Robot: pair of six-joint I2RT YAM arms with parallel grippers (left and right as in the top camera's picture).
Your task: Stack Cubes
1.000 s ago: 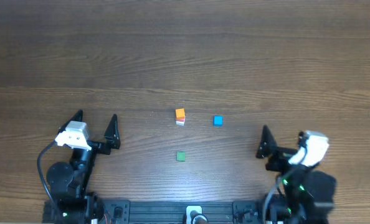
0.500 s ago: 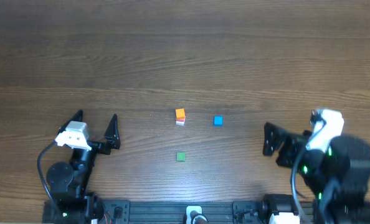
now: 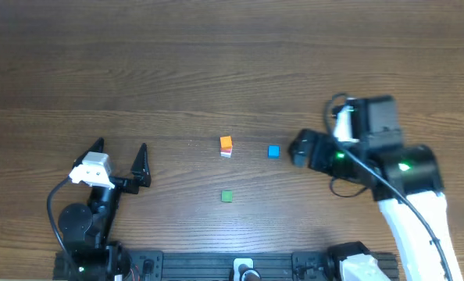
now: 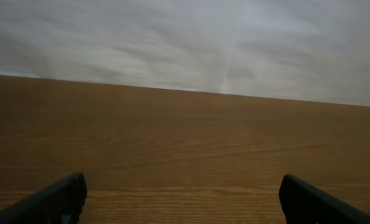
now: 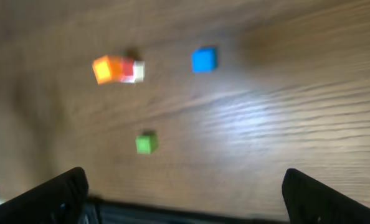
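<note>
Swinging out from its near-right post, the right hand (image 3: 298, 148) now hangs wide open just right of the blue cube (image 3: 273, 151). The left hand (image 3: 121, 150), also spread wide, sits at near left. Nearest on the bench (image 3: 232, 62) lies the green cube (image 3: 226, 197); farther off, an orange cube (image 3: 226, 141) tops a red-and-white block (image 5: 134, 70). Each looks light and rigid, best pinched across opposite flat sides.

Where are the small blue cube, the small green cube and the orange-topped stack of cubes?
small blue cube (image 3: 273, 151): top view, its upper face.
small green cube (image 3: 226, 197): top view, its upper face.
orange-topped stack of cubes (image 3: 226, 142): top view, the orange top cube.
</note>
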